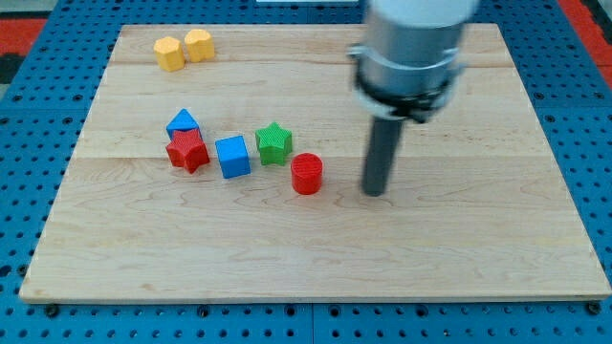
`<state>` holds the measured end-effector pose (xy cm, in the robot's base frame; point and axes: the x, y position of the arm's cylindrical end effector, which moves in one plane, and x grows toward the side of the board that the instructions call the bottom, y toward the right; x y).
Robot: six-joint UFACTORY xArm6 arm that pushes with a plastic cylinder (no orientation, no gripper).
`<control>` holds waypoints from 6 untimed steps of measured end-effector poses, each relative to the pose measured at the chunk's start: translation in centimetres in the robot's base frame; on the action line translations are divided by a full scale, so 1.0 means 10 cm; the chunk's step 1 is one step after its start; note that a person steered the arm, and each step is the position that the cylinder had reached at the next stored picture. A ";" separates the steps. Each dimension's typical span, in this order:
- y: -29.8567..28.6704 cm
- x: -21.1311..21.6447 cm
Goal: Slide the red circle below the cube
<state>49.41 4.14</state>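
Note:
The red circle [307, 174] lies near the board's middle. The blue cube [232, 157] sits to its left and slightly higher in the view. My tip [374, 192] rests on the board to the right of the red circle, a clear gap apart from it. The rod hangs from the grey arm body [411, 48] at the view's top.
A green star [273, 142] sits between cube and circle, slightly above them. A red star [187, 151] and a blue triangle [183, 121] lie left of the cube. Two yellow blocks [184, 49] sit at the top left. The wooden board [316, 258] ends at a blue pegboard.

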 end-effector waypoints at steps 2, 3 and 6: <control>-1.09 -0.28; -1.02 -0.49; 0.60 -1.35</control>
